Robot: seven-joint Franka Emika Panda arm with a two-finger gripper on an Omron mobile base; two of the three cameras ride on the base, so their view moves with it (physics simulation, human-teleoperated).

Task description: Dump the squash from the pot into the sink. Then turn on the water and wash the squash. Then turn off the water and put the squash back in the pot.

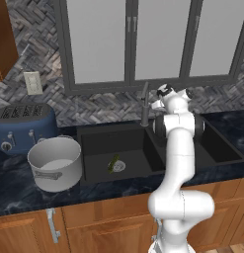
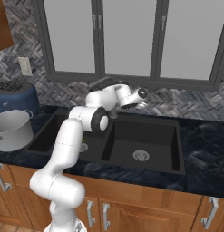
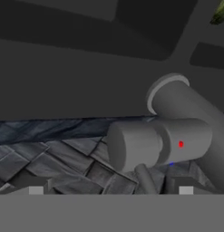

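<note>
Left base view, from left to right: a blue toaster (image 1: 23, 126) stands on the dark counter (image 1: 15, 190) at 9 o'clock; just beside it, toward 7 o'clock, the pot (image 1: 55, 163) sits upright at the left rim of the sink (image 1: 94, 138). The squash (image 1: 113, 163) lies on the floor of the left basin, touching the round silver drain (image 1: 119, 166), near frame centre. The faucet (image 1: 144, 106) rises behind the divider between the basins, at about 1 o'clock from centre. The gripper (image 1: 158, 101) hovers just beside the faucet top, its jaws spread wide and holding nothing. Hand view: the grey cylindrical faucet handle (image 3: 156, 144), marked with a red dot, lies at 4 o'clock, close ahead of the finger tips (image 3: 185, 186).
</note>
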